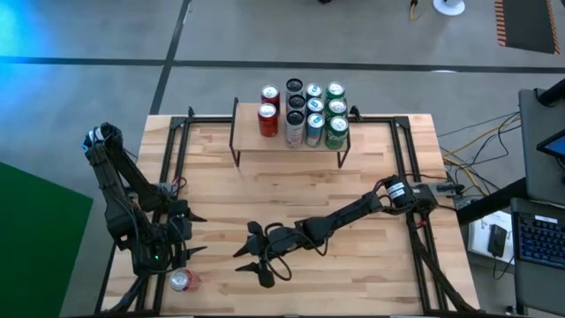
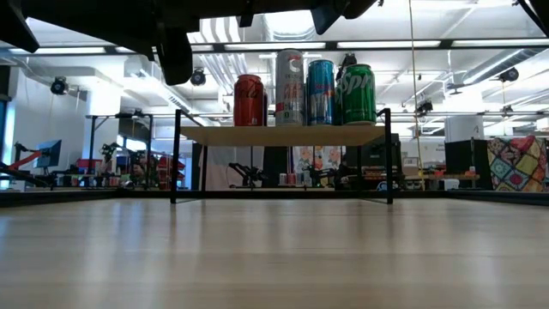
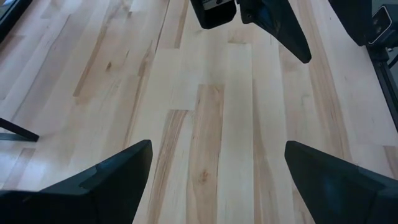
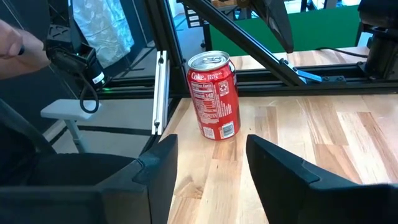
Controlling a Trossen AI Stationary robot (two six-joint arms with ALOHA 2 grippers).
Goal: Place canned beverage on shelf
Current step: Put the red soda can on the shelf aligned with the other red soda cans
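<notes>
**A:** Wood-plank table [image 1: 291, 199], open lab floor beyond it. Status of the working hand?

**B:** Right gripper [image 1: 258, 257] sat low over the front of the table, fingers partly open, holding nothing. In its wrist view the red cola can [image 4: 214, 94] stood upright between and ahead of the two fingers [image 4: 283, 171] — not yet touched. From above, that can [image 1: 181, 281] was at the front-left corner of the table, right beside the left arm's base.

**A:** Left arm?

**B:** Left gripper [image 1: 190, 234] was parked near its base, also open and empty.

**A:** Destination?

**B:** Shelf [image 1: 291, 141] at the back edge; its right part carried a cluster of cans [image 1: 305, 113], with bare board on its left.

**A:** Advice for the grasp?

**B:** My judgement — advance straight until the can is centred between the fingers, close at mid-height, keep it vertical. The can is close to the table edge and the left arm, so a nudge could tip it off.
</notes>
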